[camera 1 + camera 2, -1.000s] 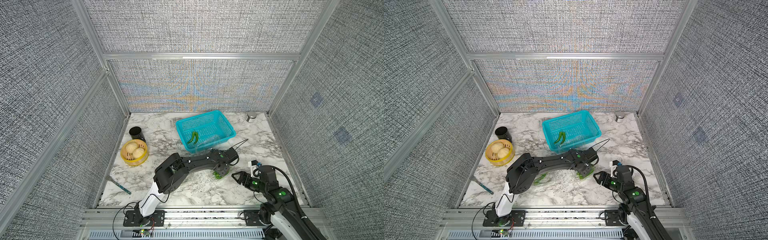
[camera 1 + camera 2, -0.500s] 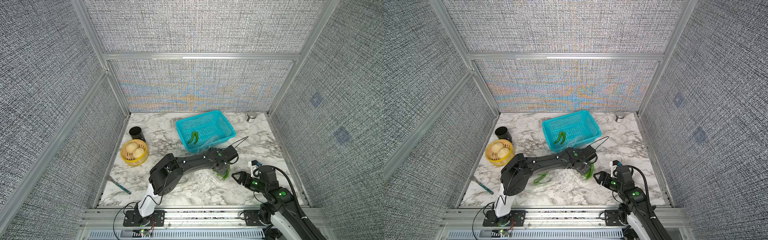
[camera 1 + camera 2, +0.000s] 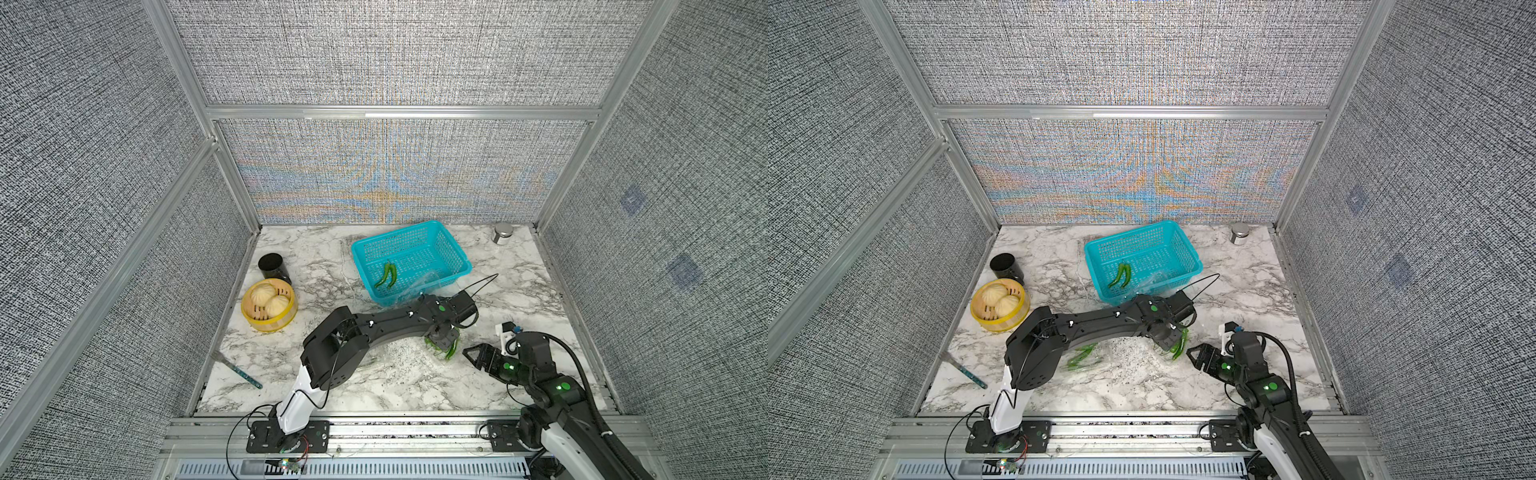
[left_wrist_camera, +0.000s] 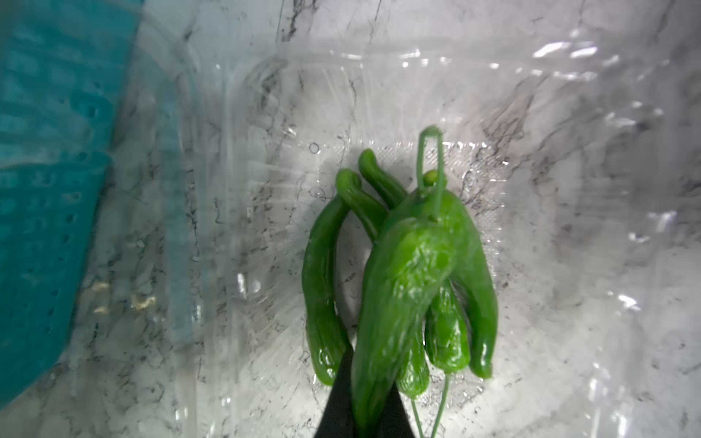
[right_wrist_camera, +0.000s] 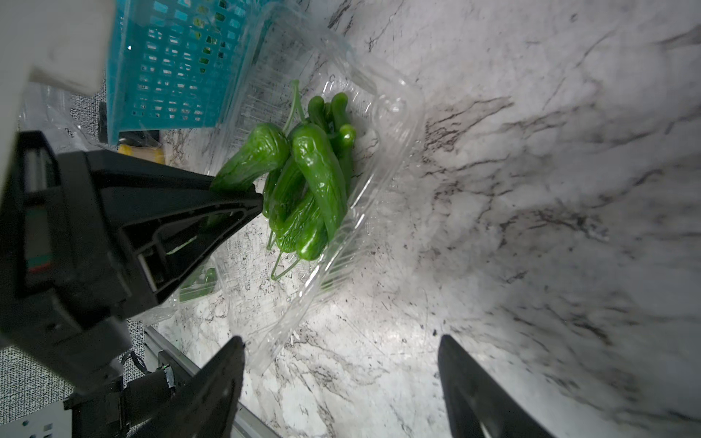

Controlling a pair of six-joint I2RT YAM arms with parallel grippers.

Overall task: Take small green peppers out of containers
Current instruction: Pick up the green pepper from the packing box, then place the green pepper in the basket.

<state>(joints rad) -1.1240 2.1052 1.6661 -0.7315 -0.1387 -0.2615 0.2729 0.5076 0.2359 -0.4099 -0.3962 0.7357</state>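
At the left, a round yellow steamer with buns stands on the marble bench. Under the left arm, slim green peppers lie in a clear plastic box. The teal perforated basket holds two more peppers. The left jaws are closed on one wrinkled pepper, above the others in a second clear box. Just beside it, the right jaws stand wide open, empty.

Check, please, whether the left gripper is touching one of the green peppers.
Touching. The left wrist view shows the left gripper shut on the end of a green pepper; the right wrist view agrees.
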